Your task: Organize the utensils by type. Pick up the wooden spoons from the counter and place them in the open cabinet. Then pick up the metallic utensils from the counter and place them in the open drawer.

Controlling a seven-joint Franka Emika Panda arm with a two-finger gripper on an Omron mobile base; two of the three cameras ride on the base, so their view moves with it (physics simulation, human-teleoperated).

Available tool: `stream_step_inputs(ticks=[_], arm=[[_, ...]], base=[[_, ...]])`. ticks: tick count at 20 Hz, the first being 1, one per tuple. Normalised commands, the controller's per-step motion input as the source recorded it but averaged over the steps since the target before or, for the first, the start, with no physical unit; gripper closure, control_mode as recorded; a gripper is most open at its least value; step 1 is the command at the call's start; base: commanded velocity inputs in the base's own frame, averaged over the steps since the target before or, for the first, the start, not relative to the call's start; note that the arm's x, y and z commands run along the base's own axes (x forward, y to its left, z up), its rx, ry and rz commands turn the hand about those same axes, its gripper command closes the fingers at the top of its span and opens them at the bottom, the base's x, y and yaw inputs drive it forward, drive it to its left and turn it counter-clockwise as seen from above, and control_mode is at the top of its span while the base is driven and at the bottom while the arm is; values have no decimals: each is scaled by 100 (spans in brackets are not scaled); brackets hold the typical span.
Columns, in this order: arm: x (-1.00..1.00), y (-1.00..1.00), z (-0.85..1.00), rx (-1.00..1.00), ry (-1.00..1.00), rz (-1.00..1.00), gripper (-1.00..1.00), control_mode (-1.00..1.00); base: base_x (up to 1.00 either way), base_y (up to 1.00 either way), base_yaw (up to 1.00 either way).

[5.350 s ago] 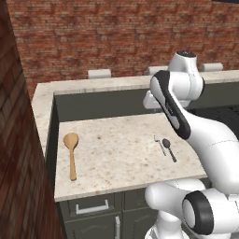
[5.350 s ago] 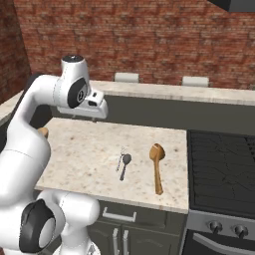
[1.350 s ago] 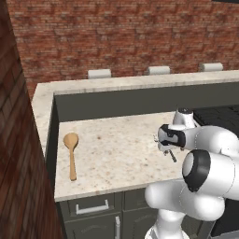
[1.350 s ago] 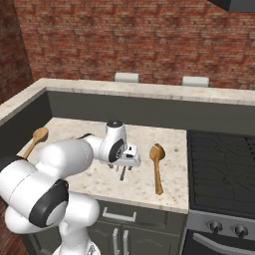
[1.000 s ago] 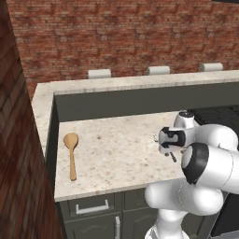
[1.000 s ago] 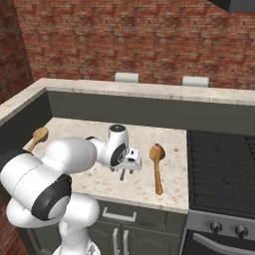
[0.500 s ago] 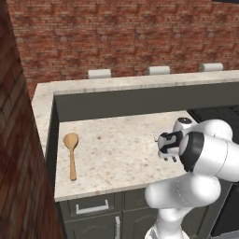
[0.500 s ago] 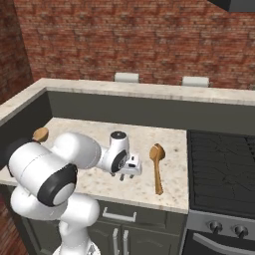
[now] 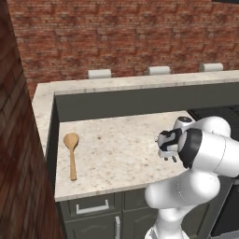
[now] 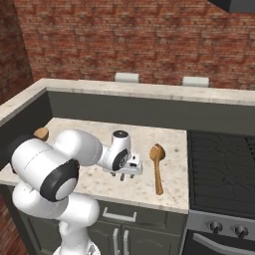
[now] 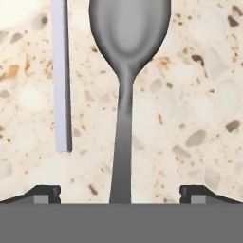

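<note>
My gripper (image 11: 121, 195) is open and low over the counter (image 11: 194, 95), with one fingertip on each side of the dark-grey metal spoon's (image 11: 124, 99) handle. The spoon's bowl points away from the hand. The thin silver fork's (image 11: 61, 80) handle lies just left of the spoon. From the base, the gripper (image 9: 169, 158) (image 10: 125, 174) reaches down at the counter's (image 9: 116, 149) right part and hides both metal utensils. One wooden spoon (image 9: 71, 154) lies at the far left, its bowl (image 10: 41, 133) peeking past my arm. The other wooden spoon (image 10: 157, 167) lies beside the stove. The cabinet and drawer are below the counter.
A black stove top (image 10: 219, 167) borders the counter on the right. A raised beige ledge (image 9: 140, 81) runs behind it below the brick wall. A brick column (image 9: 18, 163) stands close on the left. Dark cupboard fronts with silver handles (image 9: 92, 208) are below.
The hand has sunk lower onto the counter over the metal spoon and fork. The jaws have stayed open. The wooden spoons have not moved.
</note>
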Motion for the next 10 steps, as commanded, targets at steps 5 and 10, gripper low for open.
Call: stream_step_inputs(ticks=[5,10], arm=[[0,0,-43,0,0,0,100,-100],[2,0,-32,0,0,0,100,-100]], base=[[0,0,0],[0,0,0]])
